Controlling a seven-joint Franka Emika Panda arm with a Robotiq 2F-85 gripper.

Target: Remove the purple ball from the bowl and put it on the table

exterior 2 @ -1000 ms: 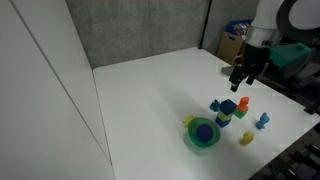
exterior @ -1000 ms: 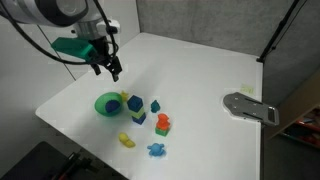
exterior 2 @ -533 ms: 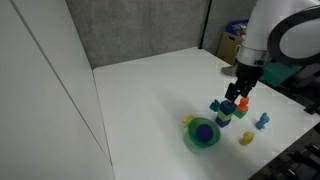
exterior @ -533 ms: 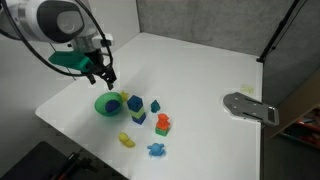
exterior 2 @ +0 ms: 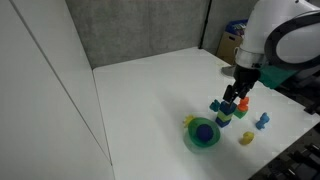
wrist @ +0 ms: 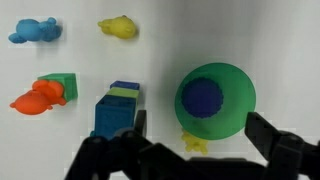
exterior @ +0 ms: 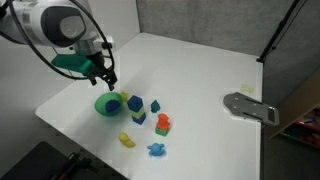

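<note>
The green bowl stands near the table's corner, with the purple ball lying inside it. In the wrist view the bowl is right of centre and the ball lies left of its middle. My gripper hovers above the bowl, open and empty. It also shows in an exterior view. In the wrist view its two dark fingers straddle the bowl's near edge without touching it.
Toy blocks lie beside the bowl: a blue and green stack, a green cube, an orange toy, a blue toy, yellow toys. A grey metal piece lies near the far table edge.
My gripper has moved from higher up down and over to well above the bowl. It stays open. The toys have not moved.
</note>
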